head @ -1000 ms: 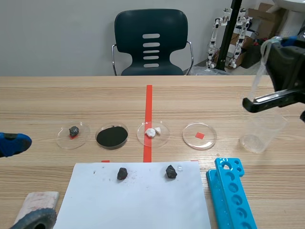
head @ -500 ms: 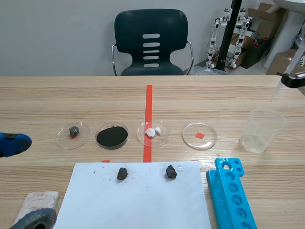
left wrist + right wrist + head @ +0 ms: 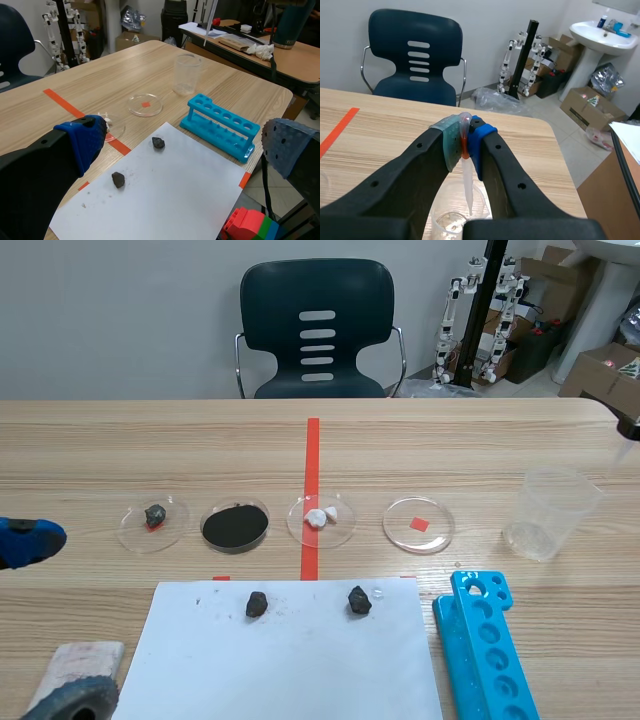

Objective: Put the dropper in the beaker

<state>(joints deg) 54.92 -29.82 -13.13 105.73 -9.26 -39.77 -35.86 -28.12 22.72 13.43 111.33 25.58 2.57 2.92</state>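
The right gripper [image 3: 464,141] was clamped on a slim, translucent plastic dropper [image 3: 467,185]. It hung tip-down, raised above the clear, round beaker [image 3: 548,508] and not inside it. The beaker stood on bare wood near the table's [image 3: 450,440] right edge, with open room behind it and a blue holed rack [image 3: 485,640] close by. The left gripper [image 3: 182,145] stood wide open, raised at the left edge.
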